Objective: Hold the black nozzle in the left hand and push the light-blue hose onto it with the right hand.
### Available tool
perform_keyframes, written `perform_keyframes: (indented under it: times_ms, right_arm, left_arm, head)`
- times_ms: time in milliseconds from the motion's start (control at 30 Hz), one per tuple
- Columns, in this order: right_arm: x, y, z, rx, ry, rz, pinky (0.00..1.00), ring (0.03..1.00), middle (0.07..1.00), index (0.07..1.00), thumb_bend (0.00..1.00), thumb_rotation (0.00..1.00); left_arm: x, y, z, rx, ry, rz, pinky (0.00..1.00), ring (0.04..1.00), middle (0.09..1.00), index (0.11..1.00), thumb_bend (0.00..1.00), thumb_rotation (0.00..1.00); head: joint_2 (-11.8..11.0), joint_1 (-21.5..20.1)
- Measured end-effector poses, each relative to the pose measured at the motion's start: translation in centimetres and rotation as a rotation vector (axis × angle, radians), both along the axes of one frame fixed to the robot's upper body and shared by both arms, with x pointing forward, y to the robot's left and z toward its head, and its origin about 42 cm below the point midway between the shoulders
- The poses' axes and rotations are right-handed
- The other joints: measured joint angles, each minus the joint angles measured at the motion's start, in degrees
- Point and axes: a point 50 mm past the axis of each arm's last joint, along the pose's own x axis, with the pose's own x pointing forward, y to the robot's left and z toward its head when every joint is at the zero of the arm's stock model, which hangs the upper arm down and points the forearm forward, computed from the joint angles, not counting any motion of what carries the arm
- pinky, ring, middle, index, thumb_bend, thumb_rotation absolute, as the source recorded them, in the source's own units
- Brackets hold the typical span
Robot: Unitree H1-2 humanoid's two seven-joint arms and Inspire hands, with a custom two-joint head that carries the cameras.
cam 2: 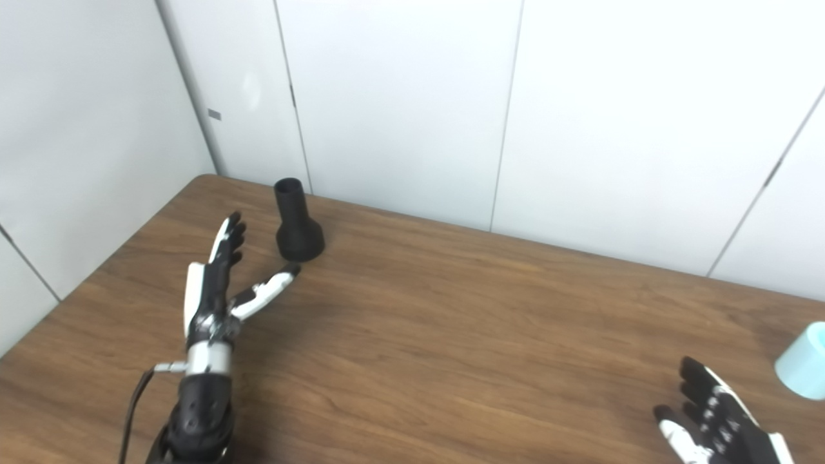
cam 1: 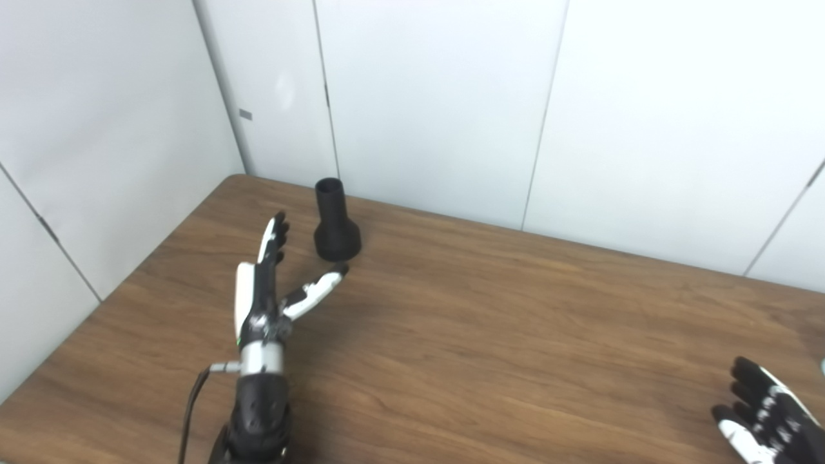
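1. One black flared plastic nozzle [cam 1: 336,222] stands upright on the brown wood-grain bench [cam 1: 490,335], just beyond the left hand [cam 1: 267,283], whose fingers are spread and empty.
2. One light-blue hose end [cam 2: 802,362] sits at the bench's right edge, near the right hand [cam 2: 715,422], likewise apart and empty.

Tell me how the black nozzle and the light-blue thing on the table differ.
The black nozzle stands upright near the table's far left corner, just beyond the left robot hand; the light-blue hose sits at the right edge, past the right robot hand.
The nozzle is wholly in view, with a narrow neck over a flared base; the hose is cut off by the picture's edge, so its shape is unclear.
Both rest on the wooden table, held by neither hand.
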Motion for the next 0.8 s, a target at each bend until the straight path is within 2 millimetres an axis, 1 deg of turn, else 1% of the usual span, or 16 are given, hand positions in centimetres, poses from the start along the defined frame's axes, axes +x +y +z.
perform_keyframes:
  times_ms: [67, 133, 200, 267, 367, 467, 567, 633, 733, 800]
  right_arm:
    - [0.2, -0.2, -0.2, 0.009, 0.004, -0.005, 0.88, 0.902, 0.886, 0.836, 0.10, 0.00]
    - [0.3, -0.4, -0.2, 0.013, 0.003, -0.011, 0.86, 0.897, 0.883, 0.831, 0.10, 0.00]
    - [0.3, -0.4, -0.2, 0.015, 0.002, -0.011, 0.85, 0.897, 0.882, 0.827, 0.11, 0.00]
    - [0.4, -0.5, -0.2, 0.022, 0.002, -0.013, 0.82, 0.884, 0.869, 0.810, 0.11, 0.00]
    - [0.4, -0.6, -0.3, 0.032, 0.002, -0.015, 0.83, 0.891, 0.874, 0.813, 0.11, 0.00]
    - [0.5, -0.7, -0.4, 0.036, 0.002, -0.015, 0.81, 0.880, 0.867, 0.804, 0.11, 0.00]
    - [0.5, -0.9, -0.5, 0.040, 0.000, -0.020, 0.81, 0.879, 0.865, 0.801, 0.12, 0.00]
    - [0.5, -0.9, -0.5, 0.044, -0.001, -0.021, 0.79, 0.870, 0.858, 0.793, 0.12, 0.00]
    - [0.5, -1.0, -0.5, 0.046, -0.001, -0.023, 0.77, 0.852, 0.841, 0.775, 0.12, 0.00]
    - [0.5, -1.0, -0.5, 0.050, 0.000, -0.022, 0.77, 0.851, 0.841, 0.774, 0.12, 0.00]
  left_arm:
    - [1.0, 0.6, 0.4, 0.020, 0.011, 0.007, 0.89, 0.951, 0.954, 0.995, 0.98, 0.34]
    - [1.8, 0.9, 0.6, 0.023, 0.020, 0.015, 0.89, 0.955, 0.961, 0.999, 0.99, 0.35]
    - [2.4, 0.9, 0.6, 0.020, 0.041, 0.021, 0.90, 0.959, 0.965, 1.000, 1.00, 0.38]
    - [3.0, 1.0, 0.4, 0.018, 0.065, 0.024, 0.91, 0.964, 0.972, 1.000, 1.00, 0.38]
    - [3.8, 1.5, -0.1, 0.018, 0.095, 0.029, 0.92, 0.969, 0.980, 0.998, 1.00, 0.36]
    - [4.5, 2.1, 0.0, 0.029, 0.111, 0.035, 0.91, 0.971, 0.988, 0.997, 1.00, 0.35]
    - [5.3, 2.9, 0.2, 0.046, 0.142, 0.049, 0.89, 0.957, 0.976, 0.992, 1.00, 0.37]
    - [5.6, 3.4, 0.0, 0.068, 0.167, 0.056, 0.87, 0.944, 0.967, 0.987, 1.00, 0.37]
    - [6.1, 3.8, -0.7, 0.076, 0.207, 0.059, 0.86, 0.941, 0.967, 0.992, 1.00, 0.35]
    - [6.1, 4.0, -1.1, 0.083, 0.244, 0.063, 0.85, 0.943, 0.968, 0.994, 1.00, 0.38]
  head:
    - [-0.09, 0.53]
    - [-0.26, 0.79]
    - [-0.61, 1.14]
    - [-0.62, 1.23]
    - [-0.79, 1.32]
    - [-0.88, 1.41]
    - [-0.79, 1.58]
    - [-0.88, 1.67]
    - [-0.79, 1.67]
    - [-0.79, 1.67]
